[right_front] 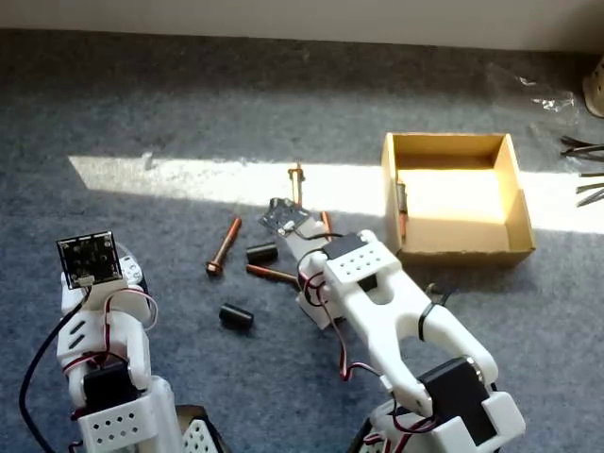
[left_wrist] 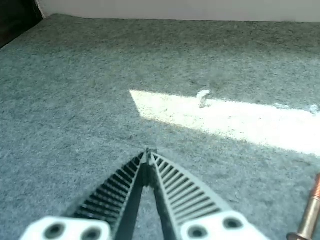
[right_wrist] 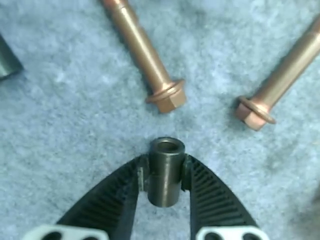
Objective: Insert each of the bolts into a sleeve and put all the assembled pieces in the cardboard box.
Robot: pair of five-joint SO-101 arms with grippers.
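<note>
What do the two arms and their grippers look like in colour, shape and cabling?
The left arm and right arm are white plastic with black motors; red and black cables loop along them. The left gripper and right gripper have tapered, ribbed black fingers on white bases.

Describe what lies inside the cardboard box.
A bolt in a dark sleeve lies along one side wall of the cardboard box; the near wall hides some floor.

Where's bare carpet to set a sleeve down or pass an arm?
Free: carpet left of the leftmost bolt, ahead of the left pincer; far carpet behind the cardboard box. Crowded: bolts and sleeves clustered around the right pincer, which grips a sleeve.
</note>
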